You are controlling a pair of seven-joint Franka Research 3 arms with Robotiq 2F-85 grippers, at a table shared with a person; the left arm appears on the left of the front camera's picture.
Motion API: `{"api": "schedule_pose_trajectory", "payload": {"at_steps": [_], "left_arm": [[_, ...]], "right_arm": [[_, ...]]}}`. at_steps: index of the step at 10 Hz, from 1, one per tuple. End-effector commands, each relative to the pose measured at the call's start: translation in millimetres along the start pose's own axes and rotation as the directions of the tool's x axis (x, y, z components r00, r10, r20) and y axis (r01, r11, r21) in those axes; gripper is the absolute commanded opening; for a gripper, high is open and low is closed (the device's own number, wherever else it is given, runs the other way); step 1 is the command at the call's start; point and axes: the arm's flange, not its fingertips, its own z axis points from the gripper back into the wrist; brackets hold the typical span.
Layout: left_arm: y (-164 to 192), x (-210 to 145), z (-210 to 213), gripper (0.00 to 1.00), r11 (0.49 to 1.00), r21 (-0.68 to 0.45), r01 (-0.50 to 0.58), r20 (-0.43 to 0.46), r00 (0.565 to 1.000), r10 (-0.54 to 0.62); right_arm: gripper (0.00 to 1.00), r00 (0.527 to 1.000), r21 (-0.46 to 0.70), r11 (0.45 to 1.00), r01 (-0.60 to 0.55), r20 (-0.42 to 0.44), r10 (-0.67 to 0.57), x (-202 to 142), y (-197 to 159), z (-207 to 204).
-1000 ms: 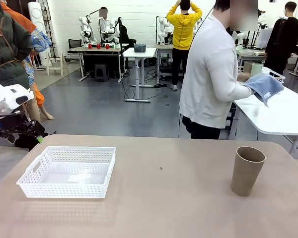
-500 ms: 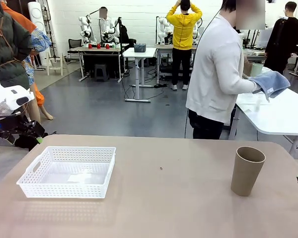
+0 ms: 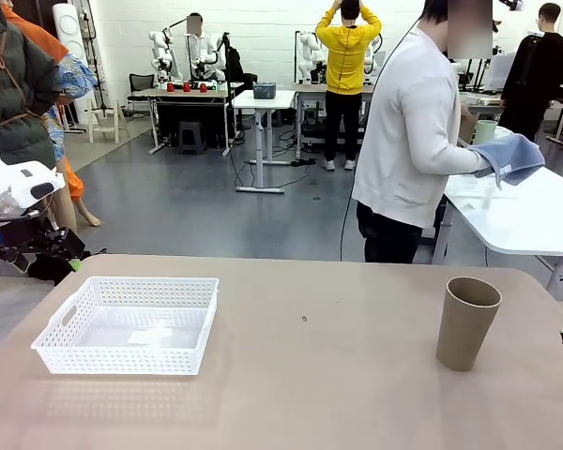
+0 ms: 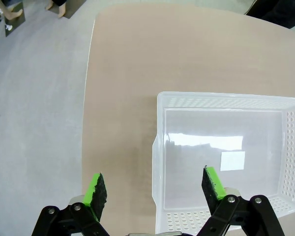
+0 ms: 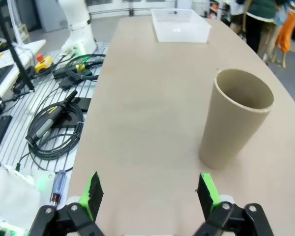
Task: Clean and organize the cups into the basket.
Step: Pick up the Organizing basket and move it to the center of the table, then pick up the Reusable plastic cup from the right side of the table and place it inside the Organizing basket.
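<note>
1. Bench: a tan surface with rounded far corners. The wide middle span is free, apart from one small dark speck, and gives an unobstructed transfer lane from right to left.

2. Person: stands beyond the far edge, turned toward a separate white table, holding a blue cloth. A mint green cup stands on that table. Judgement: the cleaning step is in hand there, and delivery to the bench is not complete.

3. Basket: sits near the left edge of the bench, open side up, with nothing inside.

4. Tan cup: stands upright, mouth up, on the right part of the bench, well apart from the basket and near the right edge.

5. Right end effector: jaws fully spread, holding nothing, facing the tan cup from the near-right side without contact.

6. Left end effector: jaws fully spread, holding nothing, hovering above the basket's end wall, one finger over the bench strip and one over the basket floor.

Next move (judgement): bring the right end effector around the tan cup at mid-height, close, lift, and carry it across the free lane. Approach gently; a push could tip the tall cup toward the right edge. Withdraw the left end effector so the basket opening is free.
</note>
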Motion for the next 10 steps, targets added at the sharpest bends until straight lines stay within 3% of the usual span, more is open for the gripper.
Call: {"api": "schedule_pose_trajectory", "payload": {"at_steps": [1,2,5,7,10], "left_arm": [[1,3,4,1.00,1.000,-0.002,0.020,0.072,0.997,-0.020],[-1,6,3,1.00,0.998,0.046,0.038,0.131,0.990,-0.044],[-21,8,-8,1.00,0.976,0.107,0.189,0.200,0.958,-0.207],[-25,10,-16,1.00,0.967,0.144,0.208,0.224,0.945,-0.237],[-21,9,-25,1.00,0.966,0.151,0.211,0.193,0.952,-0.238]], "right_arm": [[1.00,0.996,0.081,0.995,-0.063,0.066,0.057,-12,-24,-6],[1.00,0.995,0.094,0.994,-0.047,0.096,0.038,-20,-37,-9],[1.00,0.985,0.071,0.997,-0.017,0.170,0.005,-53,-68,-10],[1.00,0.976,0.057,0.998,-0.003,0.217,-0.010,-66,-82,-16],[1.00,0.962,0.016,1.000,-0.016,0.272,0.011,-72,-100,-28]]}}
